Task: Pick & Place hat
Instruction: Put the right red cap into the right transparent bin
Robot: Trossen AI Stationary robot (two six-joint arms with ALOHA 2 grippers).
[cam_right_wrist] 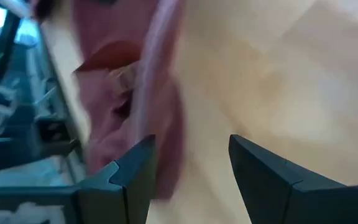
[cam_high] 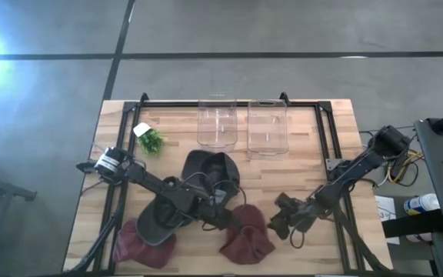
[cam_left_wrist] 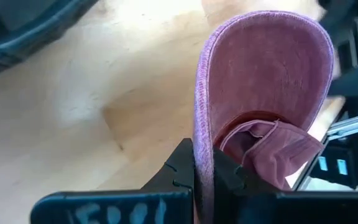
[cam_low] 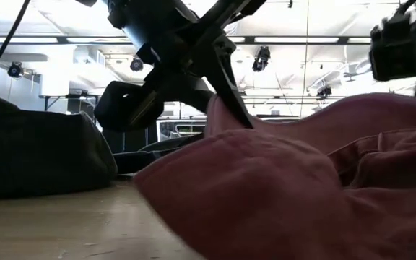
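Maroon cloth fills the front of the low view: a hat lying on the worktop, its crown slumped and its brim raised. The brim is raised because it is pinched edge-on by the left end effector, whose jaws are narrowed to the thickness of the brim and hold it; the crown hangs slack beyond the fingertips and seems partly borne by the wood. Such a grip on the stiff brim is judged sounder than one on the soft crown, which would fold.

The right end effector is set just beside the same hat, on the side away from the left one. Its jaws stand wide and nothing is gripped; one finger lies close against the cloth, though whether it touches cannot be told. It is judged to be either just off the hat or ready to steady it.

Behind the left end effector, along its arm, a dark hat and a dark cap are seen, with a second maroon hat at the near edge. Well beyond both end effectors two clear bins stand upright side by side, probably as the place for the hat. A small green sprig lies near the bins.
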